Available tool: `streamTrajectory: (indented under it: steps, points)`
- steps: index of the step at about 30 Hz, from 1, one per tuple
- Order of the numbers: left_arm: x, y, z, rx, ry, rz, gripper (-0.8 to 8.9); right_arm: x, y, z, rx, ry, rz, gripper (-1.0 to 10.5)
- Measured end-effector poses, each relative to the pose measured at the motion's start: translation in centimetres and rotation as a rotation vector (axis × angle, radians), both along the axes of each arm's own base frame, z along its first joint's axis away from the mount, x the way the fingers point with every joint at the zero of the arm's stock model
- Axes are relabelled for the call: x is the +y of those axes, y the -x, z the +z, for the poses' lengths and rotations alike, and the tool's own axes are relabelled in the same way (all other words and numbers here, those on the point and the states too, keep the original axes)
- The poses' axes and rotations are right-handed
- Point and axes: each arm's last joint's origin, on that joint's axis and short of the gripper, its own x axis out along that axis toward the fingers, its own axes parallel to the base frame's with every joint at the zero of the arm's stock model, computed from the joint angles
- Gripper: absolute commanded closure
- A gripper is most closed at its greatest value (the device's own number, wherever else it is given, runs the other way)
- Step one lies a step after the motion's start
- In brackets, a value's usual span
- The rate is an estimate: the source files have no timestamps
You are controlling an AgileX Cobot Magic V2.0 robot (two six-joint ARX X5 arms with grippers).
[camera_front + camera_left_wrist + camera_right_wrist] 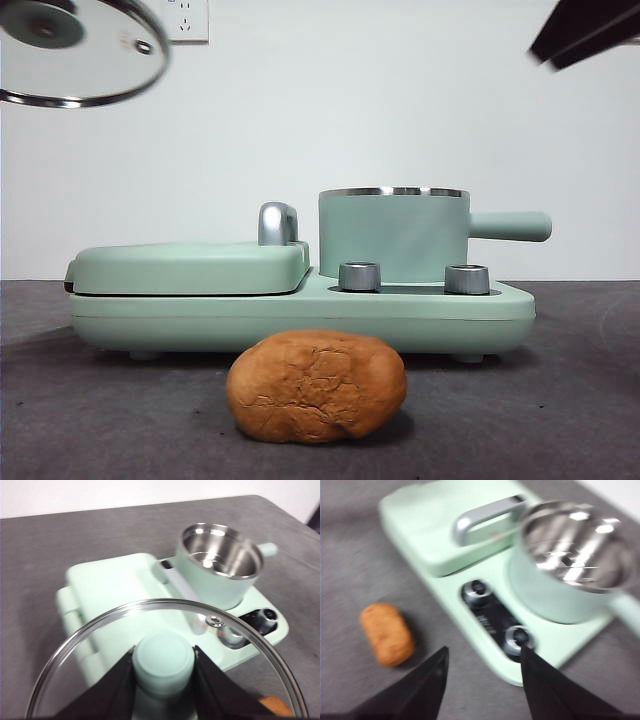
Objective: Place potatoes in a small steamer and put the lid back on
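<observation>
Potato (316, 387) sits on the grey table (560, 420), right in front of the cooker base (300, 315). Behind it, the pot (393, 235) stands open on that base, handle sticking out sideways. Up high, the left gripper (163, 666) clamps the lid (100, 635) by its knob, well above the flat griddle part (190, 267). The right gripper (482, 672) hangs over the table, jaws parted, holding nothing.
</observation>
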Motion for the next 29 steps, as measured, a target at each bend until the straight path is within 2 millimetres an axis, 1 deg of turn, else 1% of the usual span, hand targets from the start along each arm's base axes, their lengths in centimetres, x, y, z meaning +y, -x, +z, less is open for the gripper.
streamTrajectory:
  steps: [2,6,10,15,21,29]
  points:
    - [0.3,0.9,0.1,0.005,-0.001,0.032,7.99,1.1,-0.4,-0.7,0.034,0.029,0.052,6.7]
    - [0.7,2.2,0.1,0.019,-0.019,0.082,7.99,3.5,-1.2,-2.1,0.090,0.070,0.145,6.7]
    - [0.9,2.8,0.0,0.032,-0.032,0.111,7.99,6.1,-2.0,-3.9,0.137,0.107,0.220,6.7]
    - [1.0,2.9,-0.2,0.062,-0.040,0.110,7.99,8.6,-3.1,-6.1,0.178,0.140,0.273,6.7]
    - [1.0,2.9,-0.3,0.067,-0.041,0.110,7.99,10.3,-3.9,-8.5,0.233,0.183,0.299,6.1]
    - [1.0,2.9,-0.3,0.068,-0.041,0.110,7.99,12.0,-4.2,-10.5,0.255,0.206,0.337,6.2]
